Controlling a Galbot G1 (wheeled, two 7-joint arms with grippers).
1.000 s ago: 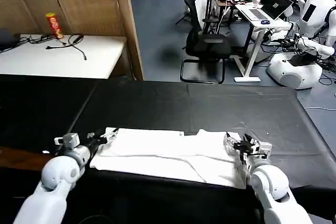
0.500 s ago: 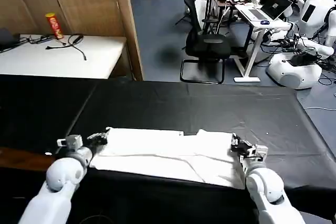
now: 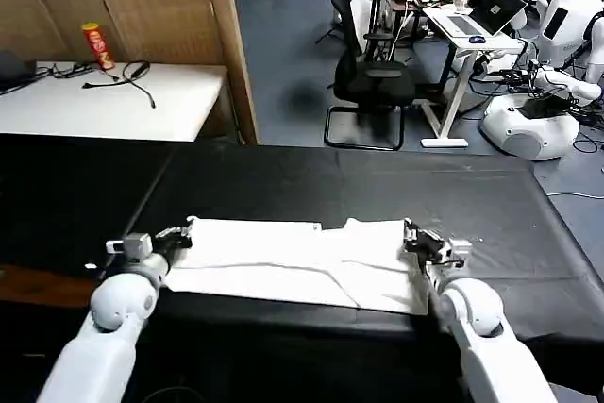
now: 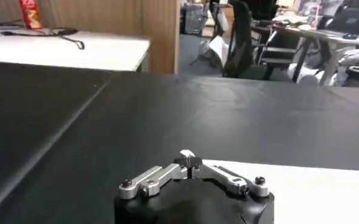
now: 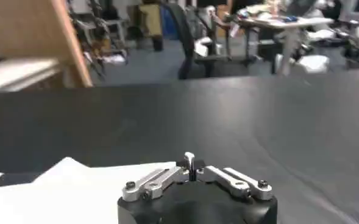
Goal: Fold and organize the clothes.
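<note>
No writing can be read on the shirt (image 3: pixel 297 257), which shows a plain white side (folded into a long strip) lying across the near part of the black table (image 3: pixel 377 186). The left gripper (image 3: pixel 179 236) pinches its left end with fingers closed on the cloth, and the right gripper (image 3: pixel 412 238) does the same at the right end. Since half a second ago, both have moved the strip back, away from the robot.

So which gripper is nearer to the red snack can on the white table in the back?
The left. The left gripper sits at the white cotton T-shirt's left end, below the red can; the right gripper is at the shirt's opposite end, much farther away.
</note>
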